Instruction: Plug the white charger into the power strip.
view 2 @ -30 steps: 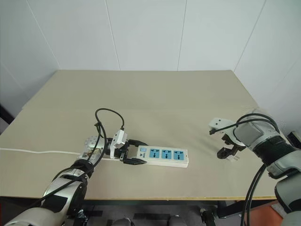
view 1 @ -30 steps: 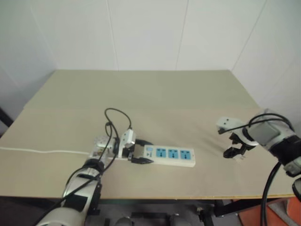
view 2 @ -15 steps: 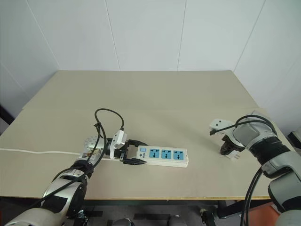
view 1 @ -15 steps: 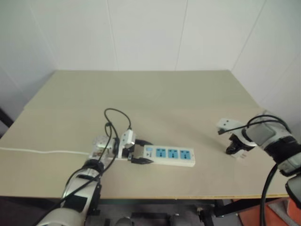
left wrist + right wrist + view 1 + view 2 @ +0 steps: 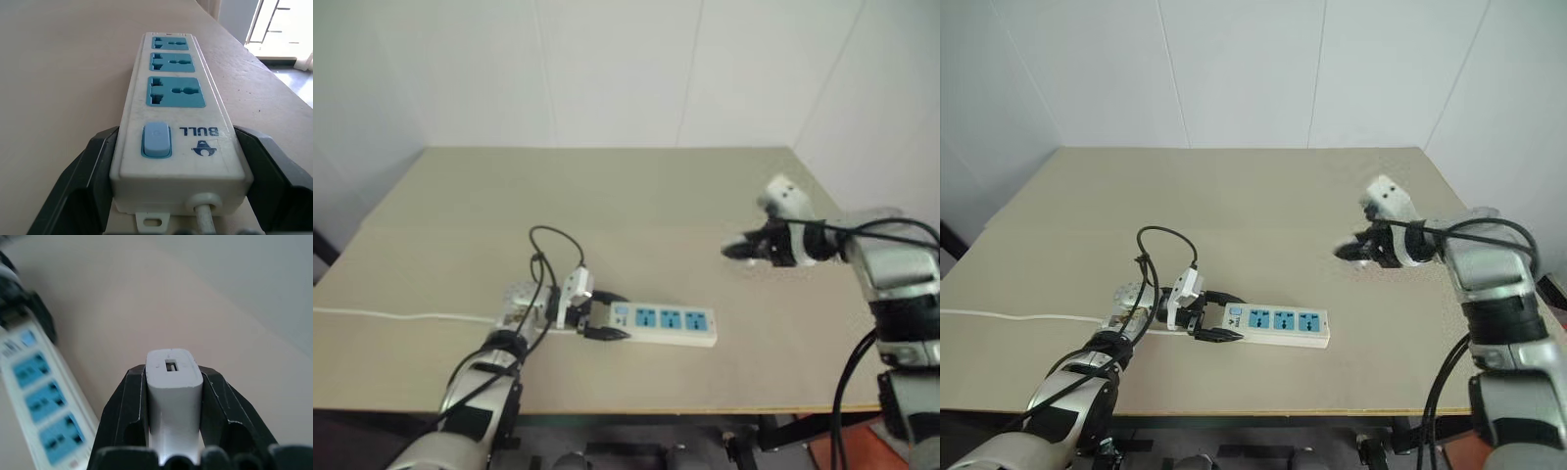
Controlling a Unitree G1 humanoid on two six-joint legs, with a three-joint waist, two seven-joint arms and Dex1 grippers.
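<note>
The worktop (image 5: 1263,186) is carrying the power strip (image 5: 1273,321), which is lying flat near its front edge. The left claw (image 5: 1215,316) is bracing the strip's switch end, fingers spread around it. The right claw (image 5: 1349,251) is hanging above the worktop, clamping the white charger (image 5: 173,382). Carrying looks like the step in hand; next, the prongs probably need lining up over a blue socket.

A plain tan surface (image 5: 1263,196) carries the power strip (image 5: 1273,323) near its front edge, about central, 3 blue sockets up, its thin white cord (image 5: 1018,316) trailing left.
</note>
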